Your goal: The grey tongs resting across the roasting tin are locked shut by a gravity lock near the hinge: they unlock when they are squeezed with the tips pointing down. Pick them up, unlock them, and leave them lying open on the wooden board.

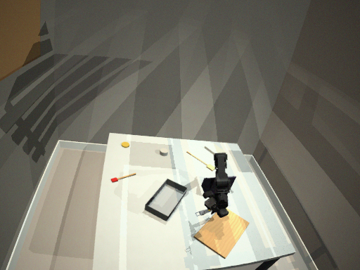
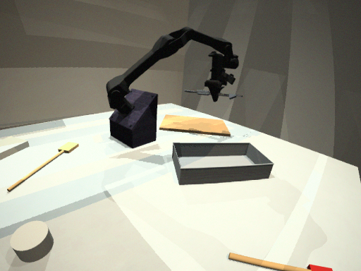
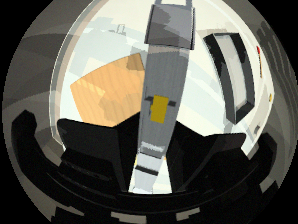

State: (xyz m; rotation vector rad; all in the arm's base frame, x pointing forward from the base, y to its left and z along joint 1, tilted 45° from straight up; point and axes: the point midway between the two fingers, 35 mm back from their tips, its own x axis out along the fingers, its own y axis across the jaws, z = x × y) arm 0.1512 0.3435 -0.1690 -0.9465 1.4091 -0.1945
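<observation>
The grey tongs (image 1: 202,213) (image 2: 202,92) (image 3: 169,70) are held in the air, roughly level, with their arms close together. My gripper (image 2: 215,98) (image 3: 152,116) points down and is shut on the tongs around their middle. In the wrist view the tongs run up between the black fingers, with a yellow piece on top. Whether the lock is engaged cannot be told. The wooden board (image 1: 225,242) (image 2: 197,123) (image 3: 95,105) lies on the table below, near the gripper. The roasting tin (image 1: 157,211) (image 2: 225,174) (image 3: 222,75) stands to one side, with no tongs on it.
A yellow-headed spatula (image 1: 211,167) (image 2: 68,147) lies behind the robot's dark base (image 2: 134,120) in the top view. A red-headed spatula (image 1: 114,179) (image 2: 319,268), a round pale block (image 1: 164,152) (image 2: 32,240) and a yellow disc (image 1: 125,144) lie farther off.
</observation>
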